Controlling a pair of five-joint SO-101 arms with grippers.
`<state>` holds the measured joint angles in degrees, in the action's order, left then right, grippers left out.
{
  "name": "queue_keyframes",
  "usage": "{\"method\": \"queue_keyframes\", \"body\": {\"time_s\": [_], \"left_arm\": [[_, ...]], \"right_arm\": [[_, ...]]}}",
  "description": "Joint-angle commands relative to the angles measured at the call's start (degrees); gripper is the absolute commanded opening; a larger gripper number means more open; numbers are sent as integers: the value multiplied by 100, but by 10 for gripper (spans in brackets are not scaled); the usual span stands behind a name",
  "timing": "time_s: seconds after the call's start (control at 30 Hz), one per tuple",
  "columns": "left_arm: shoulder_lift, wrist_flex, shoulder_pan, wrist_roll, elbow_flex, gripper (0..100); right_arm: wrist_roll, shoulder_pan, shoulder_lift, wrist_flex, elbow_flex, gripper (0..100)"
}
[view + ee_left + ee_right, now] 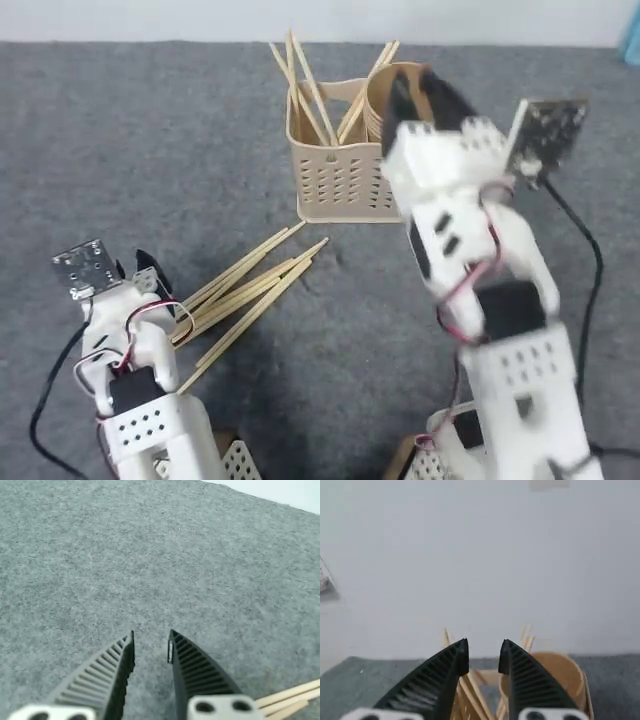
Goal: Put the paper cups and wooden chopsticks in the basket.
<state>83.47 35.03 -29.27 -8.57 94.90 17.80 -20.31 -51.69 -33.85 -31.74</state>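
The right gripper (pixel 484 645) is held slightly parted and empty just above the basket (pixel 345 185), with nothing touched. The left gripper (pixel 151 634) is likewise parted by a narrow gap with nothing grasped, well apart from the basket, over the grey mat (pixel 150 555). A stack of paper cups (pixel 378 95) and several leaning chopsticks (pixel 305 90) are contained in the basket. A bundle of loose chopsticks (pixel 250 285) is seen lying on the mat between the basket and the left gripper.

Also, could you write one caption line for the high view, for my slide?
Right gripper open above the basket with a stack of paper cups and standing chopsticks; loose chopsticks lie on the grey mat.
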Motion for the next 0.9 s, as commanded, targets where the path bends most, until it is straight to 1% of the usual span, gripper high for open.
{"method": "queue_keyframes", "body": {"time_s": [0.0, 0.13, 0.23, 0.33, 0.43, 0.53, 0.63, 0.73, 0.8, 0.87], "left_arm": [[53, 193, 53, 62, -251, 109], [53, 290, 53, 62, -277, 109], [53, 325, 176, 62, -277, 109], [44, 712, 308, 167, -444, 109], [-193, 1196, 431, 158, -796, 109], [-905, 1345, 484, 158, -1332, 109], [-1952, 1327, 501, 176, -1982, 109], [-3147, 1380, 554, 273, -2800, 109], [-3956, 1442, 624, 615, -3371, 109], [-4730, 1644, 853, 1020, -3943, 109]], "right_arm": [[185, 84, -690, -1464, 316, 104], [211, 92, -1042, -2809, 308, 91], [185, 92, -1200, -3785, 308, 9], [167, 127, -1270, -4629, 97, 20], [-211, 514, -1367, -5033, -396, 7], [-642, 831, -1393, -5033, -1178, 9], [-879, 1033, -1411, -4514, -2004, 9], [-633, 1235, -1411, -3881, -2734, 9], [-325, 1402, -1429, -3345, -3174, 9], [-44, 1569, -1429, -2800, -3640, 9]]}}
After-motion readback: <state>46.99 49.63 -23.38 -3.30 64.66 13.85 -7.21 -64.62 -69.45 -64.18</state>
